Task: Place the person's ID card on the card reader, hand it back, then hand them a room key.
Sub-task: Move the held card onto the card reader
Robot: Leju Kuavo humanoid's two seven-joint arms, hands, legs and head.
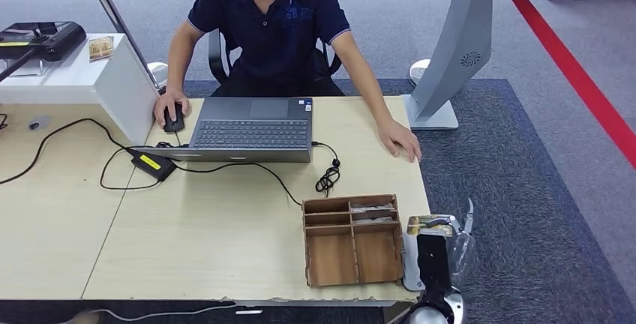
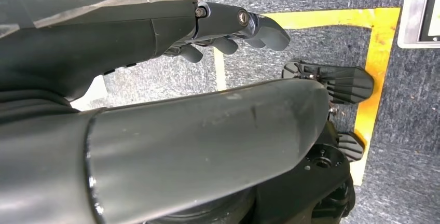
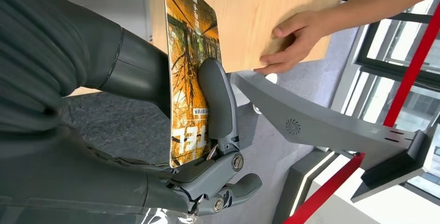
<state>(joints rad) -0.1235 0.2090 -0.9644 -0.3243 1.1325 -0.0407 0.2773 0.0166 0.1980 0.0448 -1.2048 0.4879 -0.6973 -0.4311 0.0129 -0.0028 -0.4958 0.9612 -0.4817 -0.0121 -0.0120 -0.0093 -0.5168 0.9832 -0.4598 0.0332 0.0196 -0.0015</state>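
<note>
My right hand [image 1: 437,256] hangs just off the table's near right corner, beside the wooden organiser box [image 1: 351,240]. It pinches an orange printed card [image 1: 430,225] between thumb and fingers. In the right wrist view the card [image 3: 188,73] stands on edge against the thumb [image 3: 218,99]. The person sits behind the table with one hand [image 1: 400,140] flat on the tabletop near its right edge, also seen beyond the card as a hand [image 3: 290,42]. My left hand [image 2: 228,24] hangs over the floor, fingers loosely extended, holding nothing. A black device [image 1: 41,39] sits on the white counter at far left.
A laptop [image 1: 251,129] lies open before the person, whose other hand is on a mouse [image 1: 173,118]. Cables and a power brick [image 1: 154,164] trail across the table. The organiser's upper right slots hold clear plastic packets. A grey kiosk stand [image 1: 450,61] rises at back right.
</note>
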